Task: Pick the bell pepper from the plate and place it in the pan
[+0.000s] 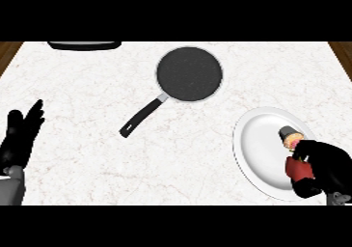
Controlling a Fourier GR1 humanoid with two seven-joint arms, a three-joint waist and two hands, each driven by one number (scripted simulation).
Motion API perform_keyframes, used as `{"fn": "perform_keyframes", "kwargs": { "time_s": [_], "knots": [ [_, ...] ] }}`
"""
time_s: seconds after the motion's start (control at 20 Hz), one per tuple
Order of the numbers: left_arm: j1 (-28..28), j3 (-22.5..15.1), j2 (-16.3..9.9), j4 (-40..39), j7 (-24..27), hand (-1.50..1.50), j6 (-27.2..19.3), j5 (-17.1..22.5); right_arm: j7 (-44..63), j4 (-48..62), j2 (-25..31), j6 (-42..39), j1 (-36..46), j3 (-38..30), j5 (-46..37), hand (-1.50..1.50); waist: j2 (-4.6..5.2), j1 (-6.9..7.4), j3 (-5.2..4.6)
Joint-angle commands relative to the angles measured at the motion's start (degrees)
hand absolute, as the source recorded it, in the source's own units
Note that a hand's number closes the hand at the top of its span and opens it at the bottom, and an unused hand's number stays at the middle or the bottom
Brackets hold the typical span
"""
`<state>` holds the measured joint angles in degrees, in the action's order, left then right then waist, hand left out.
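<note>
Bell pepper (pixel 299 168), red, sits on the white plate (pixel 260 144) at the near right, and my right hand (pixel 322 166) is curled round it, so I judge the grasp step is in hand. Next I must lift it and carry it left and far to the black pan (pixel 189 75), well apart. My left hand (pixel 20 137) rests open at the near left of the surface (pixel 86 144).
</note>
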<state>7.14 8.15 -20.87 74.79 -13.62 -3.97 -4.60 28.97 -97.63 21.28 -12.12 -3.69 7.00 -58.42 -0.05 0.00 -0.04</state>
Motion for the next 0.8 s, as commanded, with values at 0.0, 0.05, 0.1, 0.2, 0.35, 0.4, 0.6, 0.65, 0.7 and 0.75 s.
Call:
{"fn": "perform_keyframes", "kwargs": {
  "time_s": [0.0,0.05,0.1,0.2,0.35,0.4,0.6,0.65,0.7,0.75],
  "knots": [
    [1.2,0.9,0.9,-4.8,4.3,0.0,0.2,-1.3,-1.4,1.3,-0.5,-4.2,1.9,-0.1,0.1,1.5,0.08,-0.09,0.02],
    [0.8,0.7,-0.4,0.1,-0.3,0.0,1.8,0.1,0.3,2.8,-0.8,-9.0,9.4,-0.3,2.4,1.5,0.08,0.41,0.03],
    [0.3,0.6,0.4,-0.3,-0.7,0.0,1.2,-0.2,-3.6,7.0,0.3,-7.4,7.9,-1.6,2.9,1.5,0.09,0.29,0.04],
    [1.7,2.1,-0.3,-0.8,-0.3,0.0,2.1,0.4,-3.0,5.4,-0.9,-10.1,8.8,-1.3,3.3,1.5,0.06,0.1,0.03],
    [-2.8,1.8,1.0,3.8,-0.3,0.0,1.3,-0.8,-4.4,5.0,-1.5,-8.7,9.4,-4.4,4.2,1.5,0.01,0.15,0.04],
    [0.2,1.9,0.4,1.1,-1.0,0.0,2.1,-1.0,-2.8,0.1,-1.3,-11.0,8.8,-4.7,4.9,1.5,0.01,-0.07,0.03],
    [-1.1,2.2,0.9,-1.9,3.0,0.0,2.1,-0.2,-8.3,-3.6,-0.4,1.2,11.5,-4.6,1.7,1.5,-0.08,-0.32,0.02],
    [2.2,0.2,2.1,-0.4,-1.8,0.0,0.2,-2.2,-8.5,-1.7,-2.1,5.9,13.2,-3.4,-1.1,1.5,0.04,-0.17,0.1],
    [-1.4,-0.9,3.4,2.1,-0.6,0.0,-0.4,-2.7,-8.0,-5.0,-2.9,6.7,13.1,-4.1,-0.3,1.5,-0.23,0.1,0.1],
    [-0.3,0.5,2.2,-0.5,1.3,0.0,-0.3,-2.6,-9.4,-3.7,-3.8,8.1,16.3,-4.6,0.8,1.5,0.04,0.31,0.07]
  ]
}}
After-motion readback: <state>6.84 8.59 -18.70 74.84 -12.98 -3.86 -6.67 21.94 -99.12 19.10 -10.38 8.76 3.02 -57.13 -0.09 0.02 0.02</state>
